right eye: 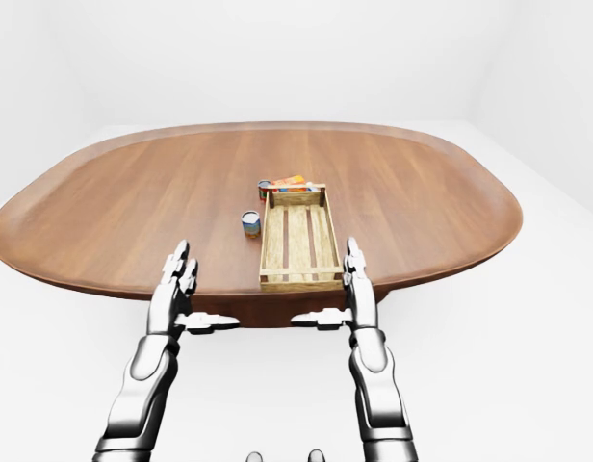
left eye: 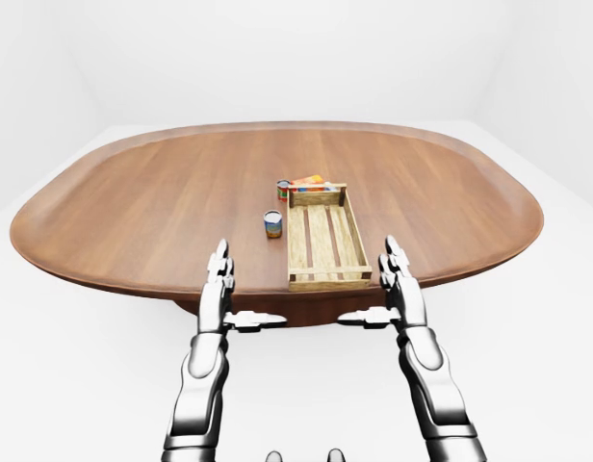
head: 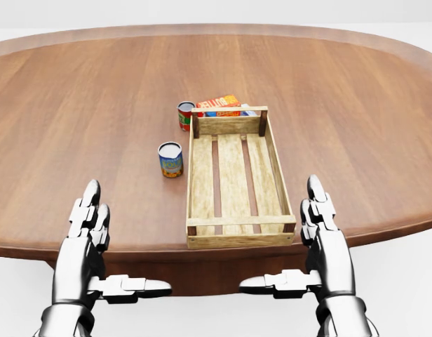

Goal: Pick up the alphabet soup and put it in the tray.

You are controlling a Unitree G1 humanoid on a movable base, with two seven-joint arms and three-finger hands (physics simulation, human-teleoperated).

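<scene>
Two metal hands hang at the bottom of the head view, level with the near edge of a big oval wooden table (head: 76, 105). The left hand (head: 90, 239) has its fingers stretched flat and pointing up the picture, thumb stuck out sideways toward the middle, so it is open and holds nothing. The right hand (head: 321, 235) mirrors it, fingers straight, thumb pointing left, also open and empty. Both sit apart from everything on the table.

Between the hands, a slatted wooden tray (head: 202, 179) lies on the table with its long side running up the view, its near end close to the table's edge. Nothing lies inside it. Just left of the tray, not touching it, a small can (head: 170, 159) with a silver top and a blue and yellow label stands upright. Farther up, near the tray's top left corner, a second can (head: 185, 116) with a red label stands upright. An orange box (head: 219, 102) lies flat just beyond the tray's far end. Which can is the alphabet soup I cannot tell from the labels
</scene>
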